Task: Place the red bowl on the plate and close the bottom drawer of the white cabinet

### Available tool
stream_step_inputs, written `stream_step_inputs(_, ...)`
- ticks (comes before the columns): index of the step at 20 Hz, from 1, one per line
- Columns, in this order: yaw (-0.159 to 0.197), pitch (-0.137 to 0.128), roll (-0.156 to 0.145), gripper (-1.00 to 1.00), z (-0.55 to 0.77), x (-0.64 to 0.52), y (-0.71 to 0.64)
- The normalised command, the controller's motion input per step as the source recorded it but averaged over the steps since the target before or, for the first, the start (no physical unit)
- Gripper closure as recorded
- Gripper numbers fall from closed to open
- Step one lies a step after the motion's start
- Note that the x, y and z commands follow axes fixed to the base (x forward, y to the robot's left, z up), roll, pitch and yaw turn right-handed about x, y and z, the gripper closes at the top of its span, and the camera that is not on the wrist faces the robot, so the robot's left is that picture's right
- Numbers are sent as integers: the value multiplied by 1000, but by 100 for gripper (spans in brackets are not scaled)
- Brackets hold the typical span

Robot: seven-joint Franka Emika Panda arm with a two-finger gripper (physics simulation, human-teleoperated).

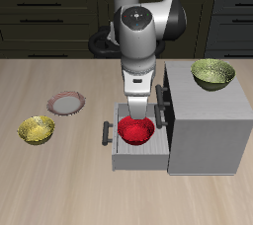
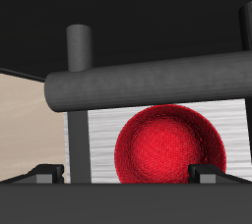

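Arm reaches fwd from base, upper links bent over, wrist pointing straight down. White/grey wrist housing vertical, dark joint cap facing cam. Tool (image 1: 137,116) low, approx vertical. Fingers (image 2: 41,174) spread apart in wrist view, tips dark, nothing clamped betw them. Contact w/ anything below: can't tell.
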Motion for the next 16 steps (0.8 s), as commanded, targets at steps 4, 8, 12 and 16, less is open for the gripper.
stream_step_inputs(4, -11, 6, -7, -100, -128, -5, -31)
stream_step_inputs(8, -7, 27, -9, -100, -184, -7, 7)
stream_step_inputs(12, -10, 3, -16, -100, -195, -12, 1)
stream_step_inputs(16, 4, 3, 1, -100, -114, -1, 9)
